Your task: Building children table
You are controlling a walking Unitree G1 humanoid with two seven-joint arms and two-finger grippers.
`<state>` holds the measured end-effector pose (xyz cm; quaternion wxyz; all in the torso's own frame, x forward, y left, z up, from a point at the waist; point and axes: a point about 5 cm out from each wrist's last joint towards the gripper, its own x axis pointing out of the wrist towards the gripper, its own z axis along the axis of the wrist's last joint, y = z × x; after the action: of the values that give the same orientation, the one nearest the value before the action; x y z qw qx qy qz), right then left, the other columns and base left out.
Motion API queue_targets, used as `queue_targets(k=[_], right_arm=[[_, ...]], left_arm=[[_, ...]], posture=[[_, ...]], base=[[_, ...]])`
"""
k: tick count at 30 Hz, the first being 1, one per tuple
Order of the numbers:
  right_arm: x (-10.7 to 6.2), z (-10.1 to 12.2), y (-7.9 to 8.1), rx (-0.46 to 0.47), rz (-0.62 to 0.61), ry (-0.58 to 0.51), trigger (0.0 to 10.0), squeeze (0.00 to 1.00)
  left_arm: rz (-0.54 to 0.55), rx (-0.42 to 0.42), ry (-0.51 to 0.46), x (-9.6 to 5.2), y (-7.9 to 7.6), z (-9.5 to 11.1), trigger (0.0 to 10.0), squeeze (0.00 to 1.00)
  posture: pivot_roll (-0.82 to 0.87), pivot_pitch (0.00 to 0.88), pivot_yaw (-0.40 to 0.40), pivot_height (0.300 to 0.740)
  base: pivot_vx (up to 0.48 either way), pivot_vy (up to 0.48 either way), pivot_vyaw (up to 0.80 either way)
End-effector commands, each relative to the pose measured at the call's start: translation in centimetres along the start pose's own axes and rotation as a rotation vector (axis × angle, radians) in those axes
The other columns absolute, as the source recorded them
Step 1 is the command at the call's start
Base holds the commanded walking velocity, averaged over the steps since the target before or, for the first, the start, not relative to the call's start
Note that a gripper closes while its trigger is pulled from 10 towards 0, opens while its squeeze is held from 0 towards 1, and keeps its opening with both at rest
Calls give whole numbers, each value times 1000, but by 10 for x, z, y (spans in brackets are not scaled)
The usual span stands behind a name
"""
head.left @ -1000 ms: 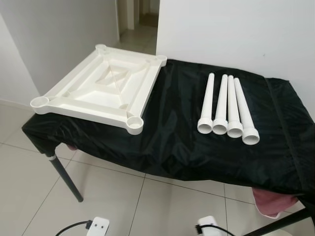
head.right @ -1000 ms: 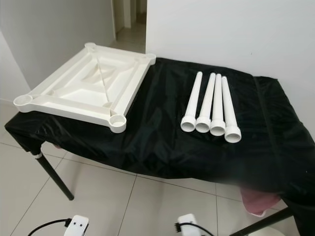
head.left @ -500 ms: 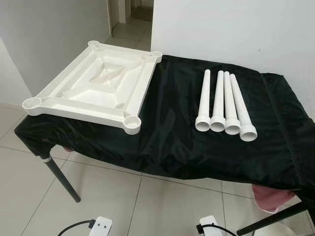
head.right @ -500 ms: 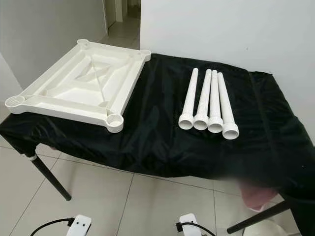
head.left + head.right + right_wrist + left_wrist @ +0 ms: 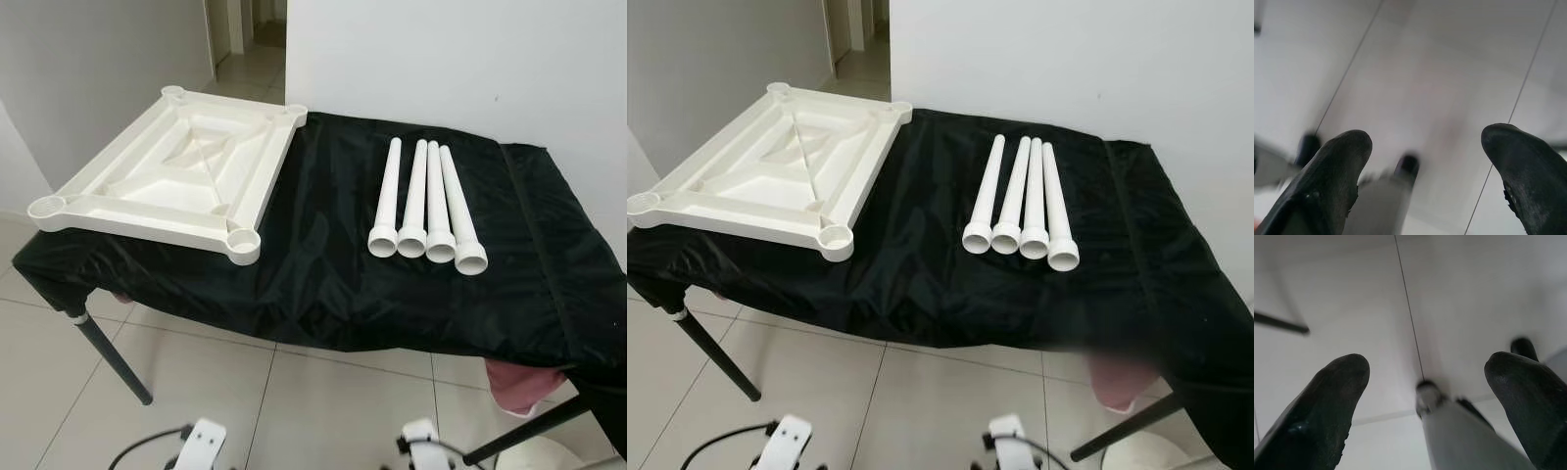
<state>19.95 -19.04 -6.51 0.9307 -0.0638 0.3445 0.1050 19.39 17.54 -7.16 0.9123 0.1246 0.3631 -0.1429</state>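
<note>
On the black-draped table (image 5: 323,284) ahead of the robot lie all the parts of the children's table, none yet joined. At the left end the white tabletop (image 5: 176,176) rests upside down, its ribbed underside facing up and a round socket at each of its 4 corners; the near-right socket (image 5: 243,241) sits closest to the table's middle, while the near-left corner reaches the cloth's left edge. Well apart to the right, 4 white legs (image 5: 423,208) lie side by side, touching, with their long axes running from near to far and fanning slightly, and their wide open collars at the near ends, towards the robot.

Both arms hang low over the tiled floor (image 5: 176,382), below the table's near edge. The left gripper (image 5: 1425,377) has its fingers spread wide with nothing between them, and the right gripper (image 5: 1422,147) is likewise spread wide and empty.

The legs lie ahead and to the right, so the right arm looks the nearer one for a first pick; the sockets lie to the left, within the left arm's side. A leg would have to be taken across its axis, stood upright and carried leftward to a socket. The plastic looks smooth, rigid and light, and round legs could roll if nudged.
</note>
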Motion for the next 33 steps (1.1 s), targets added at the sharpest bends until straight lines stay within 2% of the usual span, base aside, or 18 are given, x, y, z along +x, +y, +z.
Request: queue_targets(k=[1,3,4,5,8,10,11,15,18,19,22,24,25,28,29,30,31,33], right_arm=[[-1,1,1,17,21,-30,10000,0],[0,13,2,1,64,-111,10000,0],[0,13,2,1,64,-111,10000,0],[0,21,3,-23,103,-167,10000,0],[-3,37,7,-100,203,-283,10000,0],[-5,41,8,-117,225,-312,10000,0],[-8,46,7,-135,261,-355,10000,0],[-12,51,5,-147,293,-385,10000,0],[-24,62,-2,-146,413,-430,10000,0],[-24,62,-2,-146,413,-430,10000,0],[-44,70,-3,-219,585,-449,10000,0],[-44,70,-3,-219,585,-449,10000,0],[-50,78,-2,-237,630,-465,10000,0],[-56,85,0,-238,673,-478,10000,0],[-63,98,2,-235,718,-510,10000,0],[-63,98,2,-235,718,-510,10000,0],[-70,111,5,-257,742,-551,10000,0],[-75,119,8,-265,754,-577,10000,0]], left_arm=[[-113,21,-26,-1,-7,1,10000,0],[-131,10,-113,0,-5,14,10000,0],[-131,10,-113,0,-5,14,10000,0],[-169,-19,-197,0,-7,26,10000,0],[-272,28,-350,-6,-16,43,10000,0],[-296,43,-370,-9,-18,45,10000,0],[-323,61,-418,-14,-19,49,10000,0],[-344,69,-465,-19,-19,56,10000,0],[-420,137,-541,-34,-15,75,10000,0],[-420,137,-541,-34,-15,75,10000,0],[-507,223,-603,-53,-16,96,10000,0],[-507,223,-603,-53,-16,96,10000,0],[-500,252,-638,-58,-16,108,10000,0],[-500,262,-667,-65,-16,118,10000,0],[-519,276,-708,-73,-18,132,10000,0],[-519,276,-708,-73,-18,132,10000,0],[-536,284,-754,-83,-19,146,10000,0],[-550,280,-781,-90,-19,154,10000,0]], posture=[[-11,0,-12,740],[-14,0,-16,740],[-14,0,-16,740],[-16,0,-16,740],[-16,0,-13,740],[-18,0,-13,740],[-20,0,-11,740],[-18,0,-10,740],[-16,4,-7,740],[-16,4,-7,740],[-16,20,2,740],[-16,20,2,740],[-20,29,8,740],[-25,32,16,740],[-26,33,19,740],[-26,33,19,740],[-29,36,23,740],[-29,37,23,740]], base=[[0,0,0],[0,0,0],[0,0,0],[0,0,0],[0,0,0],[0,0,0],[0,0,0],[0,0,0],[0,0,0],[0,0,0],[0,0,0],[0,0,0],[0,0,0],[0,0,0],[0,0,0],[0,0,0],[0,0,0],[0,0,0]])
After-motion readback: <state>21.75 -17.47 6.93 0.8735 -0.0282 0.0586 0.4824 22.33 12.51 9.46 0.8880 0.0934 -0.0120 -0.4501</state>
